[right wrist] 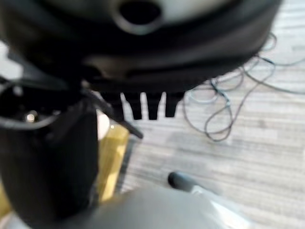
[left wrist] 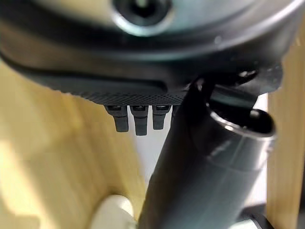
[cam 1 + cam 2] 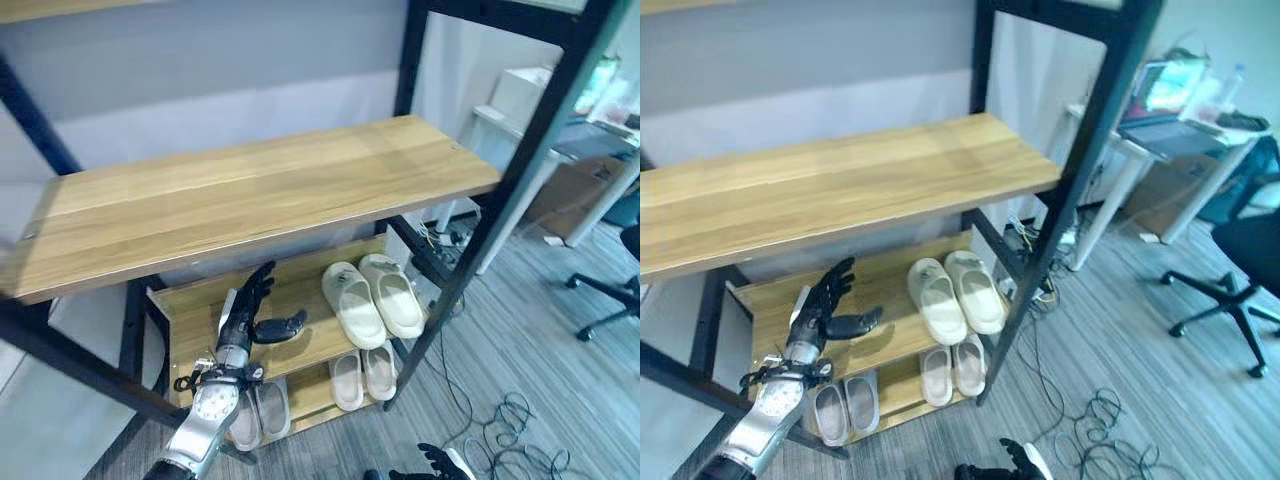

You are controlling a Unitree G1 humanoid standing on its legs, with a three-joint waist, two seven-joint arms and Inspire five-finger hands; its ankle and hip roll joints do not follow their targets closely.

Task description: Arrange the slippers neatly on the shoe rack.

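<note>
The task looks close to finished: a pair of chunky cream foam slippers (image 3: 372, 298) sits side by side on the middle wooden shelf (image 3: 200, 300) of the black-framed shoe rack (image 3: 455, 270), with a beige pair (image 3: 363, 374) and a grey pair (image 3: 258, 412) on the lowest shelf. The left robot hand (image 3: 250, 310) hovers over the bare left part of the middle shelf, fingers spread and empty. The right robot hand (image 3: 1015, 462) hangs low over the floor, fingers relaxed, empty

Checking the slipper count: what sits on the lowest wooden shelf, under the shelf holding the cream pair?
Two pale pairs lie there: the right-hand pair shows mostly, toes tucked under the middle wooden shelf; the left-hand pair is partly covered by the open left hand and its arm.
</note>
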